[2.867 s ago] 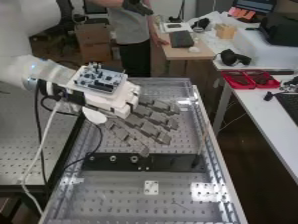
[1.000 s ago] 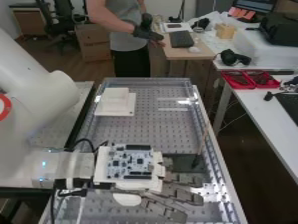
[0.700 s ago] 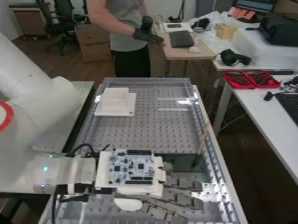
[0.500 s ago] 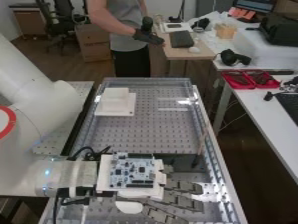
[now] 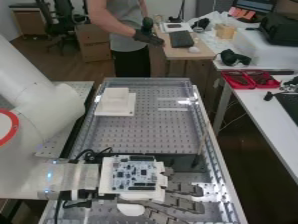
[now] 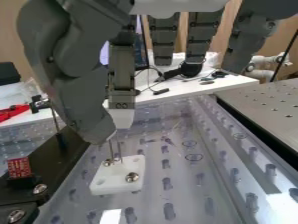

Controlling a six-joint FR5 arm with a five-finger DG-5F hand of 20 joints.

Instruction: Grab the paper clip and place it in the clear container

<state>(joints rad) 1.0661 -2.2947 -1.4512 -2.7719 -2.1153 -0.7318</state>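
While fingers (image 5: 184, 188) hang near | paper clip (image 6: 112, 150) | long axis near upright

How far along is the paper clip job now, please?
Done: the hand is low over the bench, near a small white block. In hand: I can't tell whether it has the paper clip. Left, judging by that low position: probably the placing, and perhaps the pickup too.

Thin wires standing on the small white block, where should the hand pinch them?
Their upper part, I'd say, coming down from above: the thin wires stand roughly upright, while screw heads sit low around their feet on the white block.
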